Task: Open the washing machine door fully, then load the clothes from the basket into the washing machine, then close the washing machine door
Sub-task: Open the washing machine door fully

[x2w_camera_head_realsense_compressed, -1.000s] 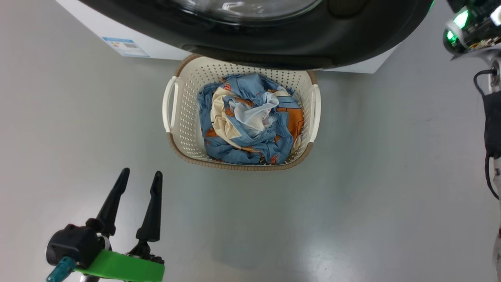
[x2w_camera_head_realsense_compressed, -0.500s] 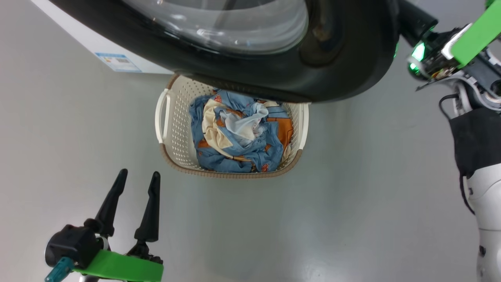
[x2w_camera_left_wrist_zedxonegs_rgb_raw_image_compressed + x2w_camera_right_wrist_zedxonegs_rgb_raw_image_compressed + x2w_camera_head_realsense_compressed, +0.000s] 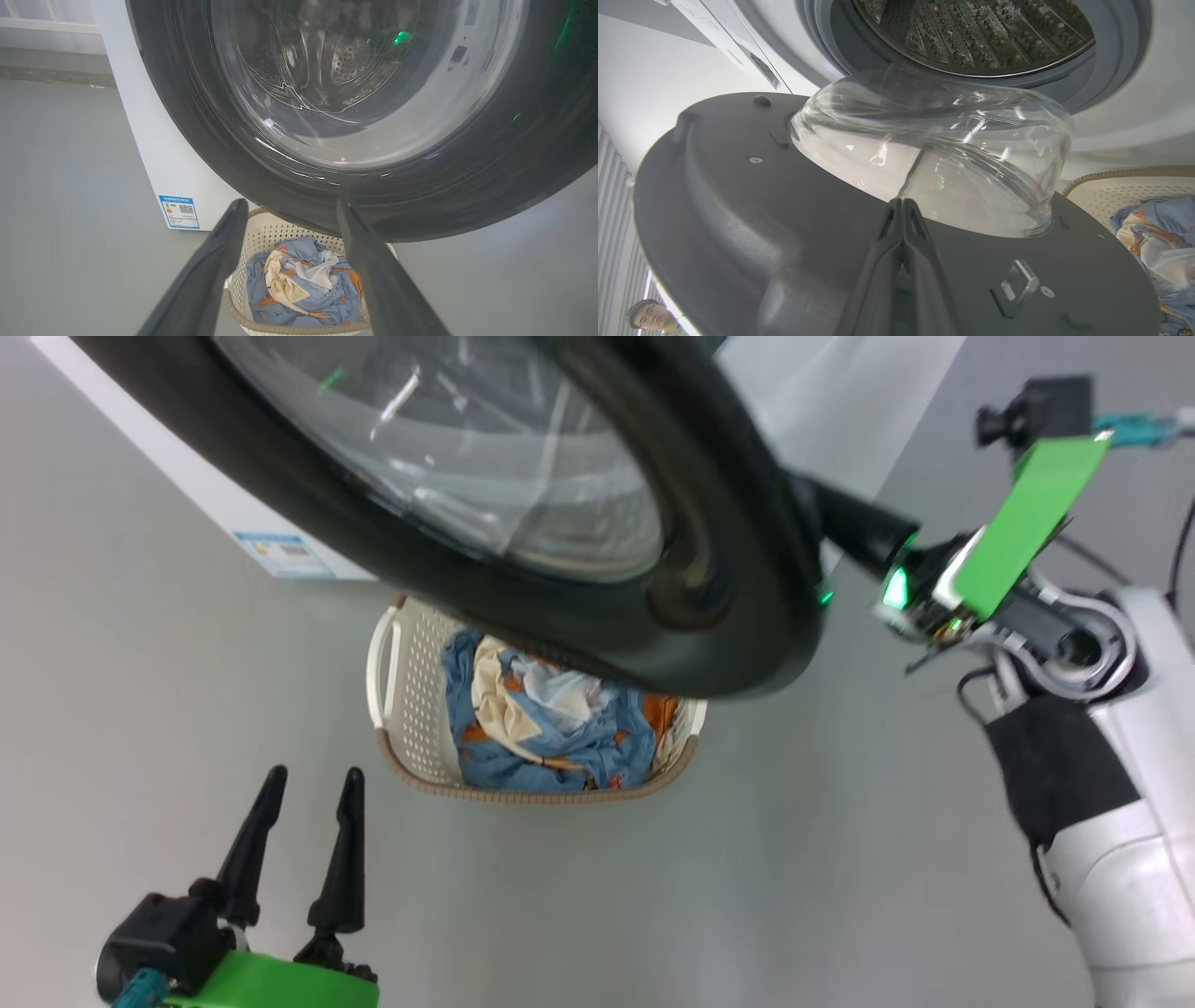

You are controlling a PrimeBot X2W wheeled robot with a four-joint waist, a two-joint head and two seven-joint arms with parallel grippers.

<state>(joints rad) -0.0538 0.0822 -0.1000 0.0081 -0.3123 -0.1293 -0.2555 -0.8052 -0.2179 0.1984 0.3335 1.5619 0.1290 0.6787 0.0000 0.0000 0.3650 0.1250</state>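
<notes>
left gripper: hanging low over the grey floor, fingers spread wide, gripping nothing, pointing toward the basket
right gripper: fingers pressing tight together with nothing between them, reaching behind the washing machine door; tips lying along its grey inner face, just beside the base of the glass bowl window; contact itself is hard to confirm
washing machine door: standing partly open, swinging out from the washing machine, its black rim overhanging the far side of the basket in the head view
washing machine: sitting behind the door, showing its steel drum and grey gasket through the gap; blue sticker sitting low on the white front
basket: sitting on the floor right in front of the machine, under the door
the clothes: lying bunched inside the basket, blue with orange prints, cream and white cloth on top
person: showing at the lower left corner of the right wrist view
</notes>
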